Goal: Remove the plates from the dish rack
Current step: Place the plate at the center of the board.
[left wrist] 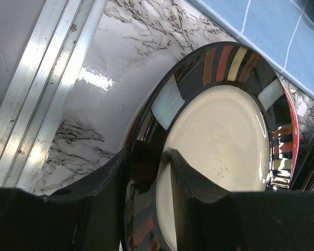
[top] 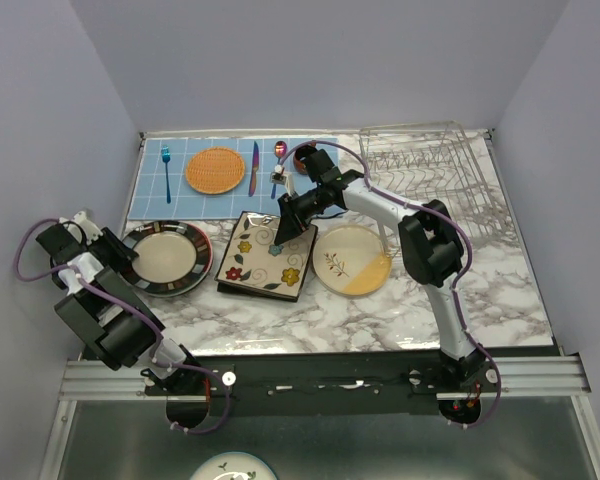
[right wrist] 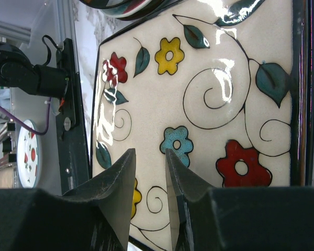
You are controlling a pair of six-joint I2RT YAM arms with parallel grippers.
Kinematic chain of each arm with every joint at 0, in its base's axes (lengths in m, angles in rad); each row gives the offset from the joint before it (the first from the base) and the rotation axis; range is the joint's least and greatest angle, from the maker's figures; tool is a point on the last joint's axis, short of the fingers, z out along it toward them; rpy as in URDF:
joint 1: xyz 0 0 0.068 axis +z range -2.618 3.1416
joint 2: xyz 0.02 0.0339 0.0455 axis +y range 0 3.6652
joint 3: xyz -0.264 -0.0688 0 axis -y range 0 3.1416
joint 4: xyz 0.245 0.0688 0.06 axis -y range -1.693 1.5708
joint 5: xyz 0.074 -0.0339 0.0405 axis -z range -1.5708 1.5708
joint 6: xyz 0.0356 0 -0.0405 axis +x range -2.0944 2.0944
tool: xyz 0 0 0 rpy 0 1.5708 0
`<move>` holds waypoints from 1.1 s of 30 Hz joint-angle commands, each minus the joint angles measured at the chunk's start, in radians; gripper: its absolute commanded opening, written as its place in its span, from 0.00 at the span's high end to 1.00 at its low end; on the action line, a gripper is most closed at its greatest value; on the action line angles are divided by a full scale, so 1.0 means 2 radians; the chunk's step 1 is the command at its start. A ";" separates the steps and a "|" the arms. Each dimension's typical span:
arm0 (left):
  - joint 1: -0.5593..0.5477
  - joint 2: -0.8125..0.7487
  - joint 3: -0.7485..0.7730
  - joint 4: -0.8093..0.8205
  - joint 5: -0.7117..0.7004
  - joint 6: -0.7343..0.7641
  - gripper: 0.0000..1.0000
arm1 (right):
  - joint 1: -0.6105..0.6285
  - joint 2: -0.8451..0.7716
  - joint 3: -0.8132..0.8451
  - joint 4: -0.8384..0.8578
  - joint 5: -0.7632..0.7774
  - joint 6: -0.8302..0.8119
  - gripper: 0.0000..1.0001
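1. Left gripper (left wrist: 149,151) sits at the edge of the stripe-rimmed plate (left wrist: 220,136). Its fingers (left wrist: 110,183) stand a little apart and astride the black banded rim, one outside it and one over the cream well. Whether they actually pinch the rim I cannot tell.
2. Right gripper (right wrist: 149,151) hangs over the middle of the flowered square plate (right wrist: 209,68). Its jaws are partly parted, and both fingers lie in front of the painted face with nothing caught between them.
3. The dish rack (top: 430,165), of silver wire, stands at the far right corner of the marble table (top: 380,310).
4. Nearest the dish rack is the cream round plate (top: 352,258), which lies flat on the table, toward the arms and a little to the left. It has a yellow-orange patch on its near right side.
5. Further left of the dish rack, just beside the cream round plate, lies the flowered square plate. A second dark rim shows along one of its edges, so it seems to rest on another square plate.
6. Furthest from the dish rack is the stripe-rimmed plate, which lies at the table's left side, well apart from the rack.
7. Straight left of the dish rack, along the far edge, a blue placemat (top: 180,195) carries an orange woven mat (top: 218,170), a fork (top: 165,163), a knife (top: 253,168) and a spoon (top: 280,152).
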 commanded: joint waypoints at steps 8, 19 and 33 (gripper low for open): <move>-0.007 -0.010 0.019 -0.012 -0.060 0.055 0.58 | 0.005 0.013 0.011 0.004 -0.007 -0.002 0.63; -0.015 0.037 0.041 -0.014 -0.066 0.073 0.59 | 0.005 0.016 0.012 0.004 -0.006 -0.003 0.63; -0.025 0.111 0.052 0.016 -0.084 0.146 0.61 | 0.006 0.019 0.012 0.001 -0.005 -0.005 0.63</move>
